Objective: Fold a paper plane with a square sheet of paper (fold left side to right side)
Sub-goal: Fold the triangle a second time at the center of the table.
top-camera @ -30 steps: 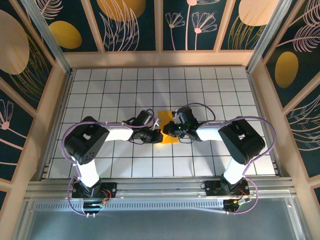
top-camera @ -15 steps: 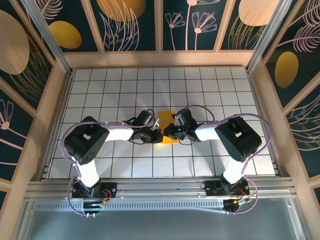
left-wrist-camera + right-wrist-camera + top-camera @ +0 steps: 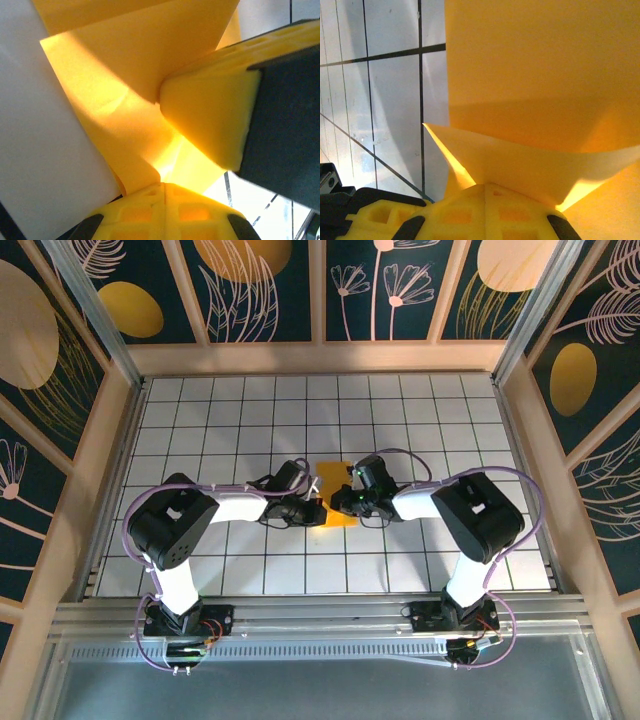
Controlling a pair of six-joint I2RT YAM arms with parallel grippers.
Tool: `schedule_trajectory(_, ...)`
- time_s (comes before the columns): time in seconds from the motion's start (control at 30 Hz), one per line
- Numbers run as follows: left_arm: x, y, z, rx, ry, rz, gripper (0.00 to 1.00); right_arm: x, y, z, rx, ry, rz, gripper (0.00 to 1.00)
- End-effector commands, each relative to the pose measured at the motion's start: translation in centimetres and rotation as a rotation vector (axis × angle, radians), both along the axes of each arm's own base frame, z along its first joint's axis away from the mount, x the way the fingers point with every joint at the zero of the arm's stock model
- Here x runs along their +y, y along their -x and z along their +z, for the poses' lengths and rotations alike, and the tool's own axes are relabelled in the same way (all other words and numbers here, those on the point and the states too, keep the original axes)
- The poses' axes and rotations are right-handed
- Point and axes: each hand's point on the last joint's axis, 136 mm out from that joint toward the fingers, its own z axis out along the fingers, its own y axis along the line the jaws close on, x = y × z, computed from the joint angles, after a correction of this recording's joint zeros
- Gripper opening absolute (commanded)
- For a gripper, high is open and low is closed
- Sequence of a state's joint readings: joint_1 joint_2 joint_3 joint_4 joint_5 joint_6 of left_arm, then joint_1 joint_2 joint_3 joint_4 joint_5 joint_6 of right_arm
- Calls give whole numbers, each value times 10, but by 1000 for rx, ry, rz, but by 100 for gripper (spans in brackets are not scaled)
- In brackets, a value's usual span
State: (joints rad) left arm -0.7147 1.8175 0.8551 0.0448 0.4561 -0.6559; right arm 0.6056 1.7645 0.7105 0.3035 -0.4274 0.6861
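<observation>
Lying near the white gridded table's (image 3: pixel 200 440) centre, a thin, creased orange-yellow square paper sheet (image 3: pixel 333 473) sits hemmed between both grippers. The left gripper (image 3: pixel 162 145) narrowly pinches a fold. The right gripper is shut.

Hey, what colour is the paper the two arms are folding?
Plain orange-yellow, no print. The paper shows best in the right wrist view.

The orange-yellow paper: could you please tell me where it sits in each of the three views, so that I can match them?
Top external: the paper lies at the picture's centre, partly covered where the two arms meet.
Left wrist: it spans the top and middle, with raised folds.
Right wrist: it covers the upper right and centre.
Shared landmark: the white gridded table beneath it.
</observation>
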Motion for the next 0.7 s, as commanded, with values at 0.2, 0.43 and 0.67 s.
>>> schedule_trajectory(0.2,43,32,-48,127,-228,36,0,-45,-27,-14,-9,82,-105,0)
schedule_trajectory(0.43,43,32,-48,126,-229,35,0,-68,-44,-19,-8,93,-150,0)
schedule_trajectory(0.67,43,32,-48,121,-228,34,0,-85,-61,-17,-20,103,-179,0)
